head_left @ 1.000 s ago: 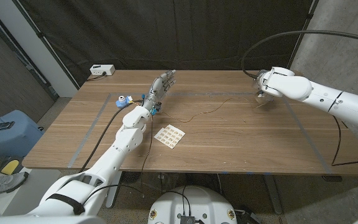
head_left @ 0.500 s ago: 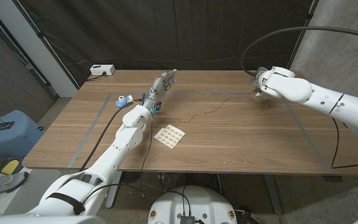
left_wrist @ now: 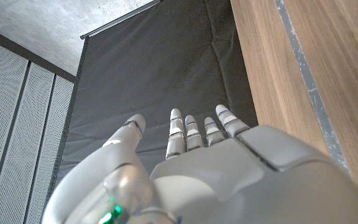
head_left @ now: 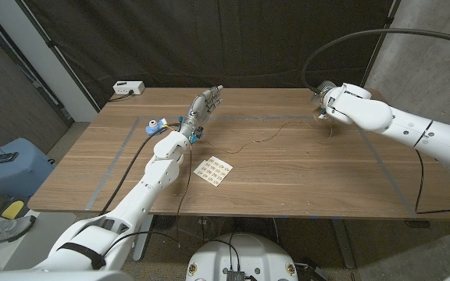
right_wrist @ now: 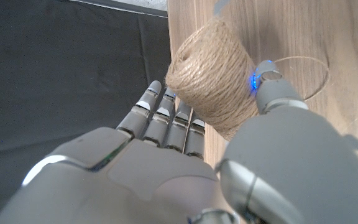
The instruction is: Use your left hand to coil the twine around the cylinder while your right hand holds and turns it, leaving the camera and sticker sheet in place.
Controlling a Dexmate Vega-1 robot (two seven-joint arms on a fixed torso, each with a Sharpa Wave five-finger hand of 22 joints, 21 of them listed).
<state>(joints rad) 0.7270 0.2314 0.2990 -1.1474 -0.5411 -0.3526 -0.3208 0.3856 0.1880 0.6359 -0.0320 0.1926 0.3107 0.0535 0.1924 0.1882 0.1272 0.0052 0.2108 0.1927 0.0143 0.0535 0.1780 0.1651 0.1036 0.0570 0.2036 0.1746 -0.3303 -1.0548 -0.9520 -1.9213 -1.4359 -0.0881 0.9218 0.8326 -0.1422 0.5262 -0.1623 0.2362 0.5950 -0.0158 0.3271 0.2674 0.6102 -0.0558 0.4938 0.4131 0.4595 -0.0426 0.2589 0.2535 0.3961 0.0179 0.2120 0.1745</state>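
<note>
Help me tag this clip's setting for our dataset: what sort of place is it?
Probably a robot lab or test bay: a black curtain backs the wooden table, concrete wall shows beside it, and tape lines mark a work zone.

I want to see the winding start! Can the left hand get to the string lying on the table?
Probably yes. The left hand is open, holding nothing, and the loose twine lies on bare table just beside it, with nothing between them.
</note>
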